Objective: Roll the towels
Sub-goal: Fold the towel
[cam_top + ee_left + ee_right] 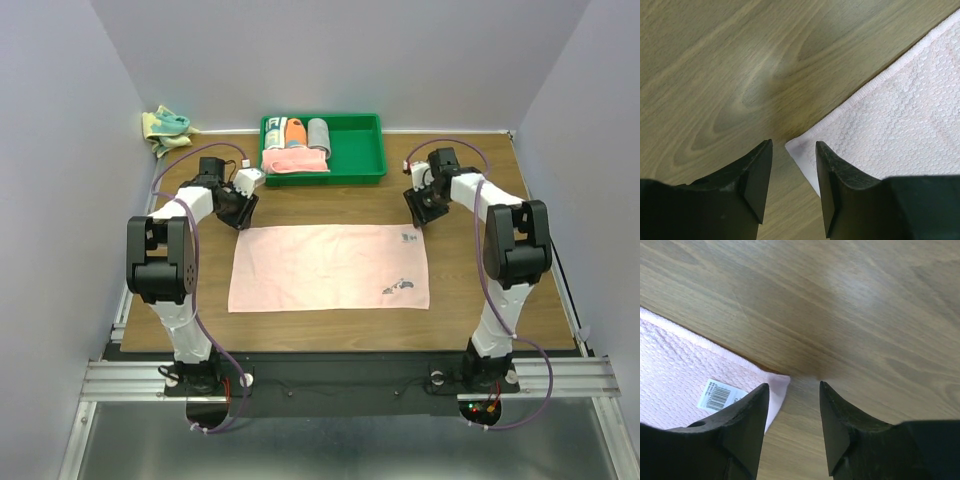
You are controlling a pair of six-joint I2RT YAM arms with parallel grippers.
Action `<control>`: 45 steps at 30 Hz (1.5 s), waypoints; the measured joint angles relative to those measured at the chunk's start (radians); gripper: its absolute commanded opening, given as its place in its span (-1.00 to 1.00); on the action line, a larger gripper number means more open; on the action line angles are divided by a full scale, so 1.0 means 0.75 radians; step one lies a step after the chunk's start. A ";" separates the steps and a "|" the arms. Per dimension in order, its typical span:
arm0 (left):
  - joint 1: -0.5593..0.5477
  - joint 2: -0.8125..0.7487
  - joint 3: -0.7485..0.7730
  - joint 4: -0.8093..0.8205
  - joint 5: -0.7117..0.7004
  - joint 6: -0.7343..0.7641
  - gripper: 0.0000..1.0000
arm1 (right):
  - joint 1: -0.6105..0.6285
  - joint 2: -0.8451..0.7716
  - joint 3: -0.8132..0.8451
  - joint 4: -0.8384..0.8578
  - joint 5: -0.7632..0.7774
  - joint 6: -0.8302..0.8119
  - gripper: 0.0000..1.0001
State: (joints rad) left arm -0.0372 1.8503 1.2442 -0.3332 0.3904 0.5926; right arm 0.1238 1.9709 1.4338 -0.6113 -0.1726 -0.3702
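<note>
The pale peach-pink towel point(330, 266) lies flat and spread in the middle of the table, with a small dark mark near its front right. My left gripper point(238, 214) is open and empty just above the towel's far left corner point(795, 146); that corner lies between the two fingers. My right gripper point(424, 209) is open and empty just above the far right corner point(779, 384); the left finger point(742, 420) overlaps the towel by a barcode label point(718, 394). The teal towel with yellow edges point(165, 128) lies crumpled at the far left corner of the table.
A green tray point(355, 145) stands at the back centre and holds a folded pink cloth point(296, 161), an orange roll, a grey roll and a white one. Walls enclose the table on three sides.
</note>
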 measured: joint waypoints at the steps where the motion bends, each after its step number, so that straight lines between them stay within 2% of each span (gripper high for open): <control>1: 0.000 0.000 0.001 0.001 -0.001 -0.001 0.02 | 0.000 0.009 0.001 -0.005 -0.011 0.001 -0.03; 4: 0.001 0.001 0.001 -0.001 0.000 -0.005 0.02 | -0.001 0.041 0.004 -0.023 -0.042 0.000 -0.10; 8: 0.009 0.024 0.013 -0.004 0.001 -0.009 -0.03 | -0.002 0.048 0.015 -0.031 -0.068 0.005 -0.34; 15: 0.026 0.089 0.056 -0.038 0.025 -0.014 -0.06 | -0.017 0.062 0.037 -0.052 -0.095 0.010 -0.42; 19: 0.032 0.113 0.082 -0.046 0.045 -0.020 -0.18 | -0.019 0.071 0.050 -0.063 -0.106 0.012 -0.56; 22: 0.033 0.115 0.083 -0.055 0.067 -0.021 -0.31 | -0.024 0.076 0.056 -0.071 -0.123 0.012 -0.79; 26: 0.033 0.115 0.083 -0.064 0.080 -0.021 -0.51 | -0.025 0.081 0.062 -0.080 -0.145 0.012 -0.99; 33: 0.054 0.130 0.122 -0.092 0.112 -0.024 -1.00 | -0.027 0.089 0.083 -0.099 -0.168 0.012 -0.99; 45: 0.108 0.132 0.202 -0.111 0.158 -0.028 -1.00 | -0.050 0.095 0.219 -0.124 -0.213 0.025 -0.99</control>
State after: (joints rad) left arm 0.0437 1.9495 1.3960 -0.4168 0.5087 0.5713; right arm 0.0860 2.0418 1.5982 -0.7044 -0.3325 -0.3515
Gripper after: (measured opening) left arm 0.019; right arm 0.018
